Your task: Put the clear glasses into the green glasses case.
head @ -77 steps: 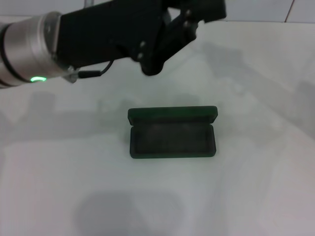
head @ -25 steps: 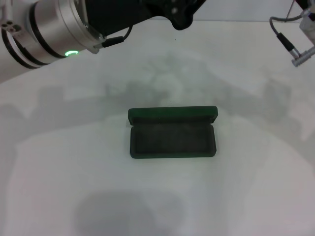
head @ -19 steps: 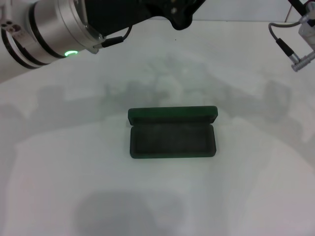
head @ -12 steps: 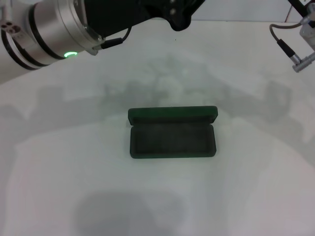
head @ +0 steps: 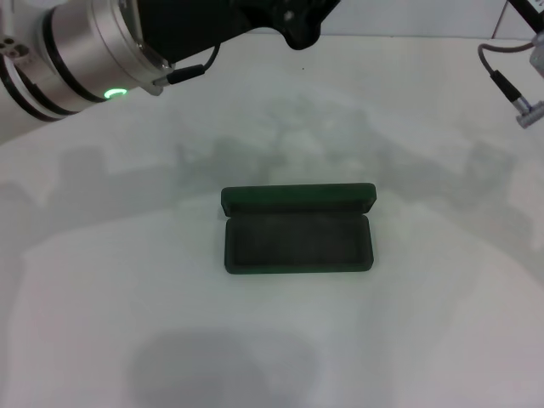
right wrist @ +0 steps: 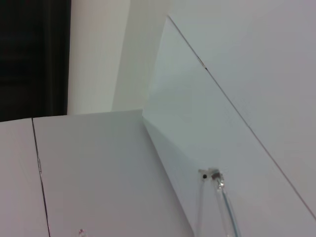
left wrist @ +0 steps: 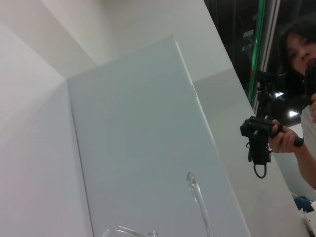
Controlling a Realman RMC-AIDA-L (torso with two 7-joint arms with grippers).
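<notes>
Dark green, velvety-looking, w/ rounded corners: the green glasses case (head: 297,242) sits about mid-table (head: 425,340), 1 case only. It lies open. The lid stands up along the far edge and the tray faces up w/ dark grey-green lining showing. Its long axis runs left-right across the head view and the hinge side is away from the robot. No lettering can be made out.

The clear glasses (left wrist: 198,202) are not in the case and don't show in the head view. Only bits appear, close to the wrist cams. The left wrist view has 1 thin clear arm w/ a slightly bent tip, plus a curved clear edge at the frame border. The right wrist view has 1 thin clear arm (right wrist: 223,200) w/ a small hinge block at its end. All parts are colourless and see-through against white wall panels. They look like 1 pair, but I can't tell which way the pair points overall.

The left gripper (head: 291,24) is a black body at the top edge of the head view, up above the table's far side. Behind it is its silver arm w/ a green light ring (head: 112,93). Its grip state can't be told. The right gripper is out of shot; only a cable plug (head: 529,108) shows at the top right.

The left wrist view also has 1 person (left wrist: 297,52) holding a black handheld controller (left wrist: 257,140).
</notes>
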